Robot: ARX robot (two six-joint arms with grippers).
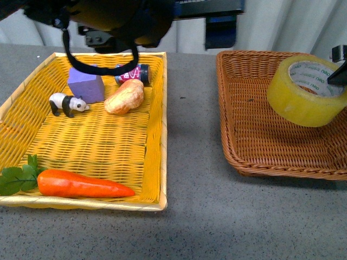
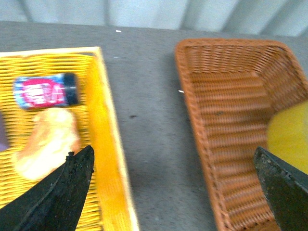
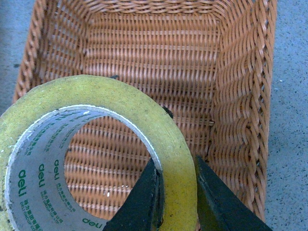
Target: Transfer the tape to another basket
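The yellowish tape roll with a white printed core hangs tilted above the right part of the brown wicker basket. My right gripper is shut on the tape's wall at the right edge of the front view. In the right wrist view my right gripper pinches the tape with one finger inside the core and one outside, over the brown basket. My left gripper is open and empty above the grey table strip between the two baskets. The tape's edge shows in the left wrist view, inside the brown basket.
A bright yellow basket at left holds a carrot, a toy panda, a purple block, a bread piece and a small can. Grey table lies between the baskets.
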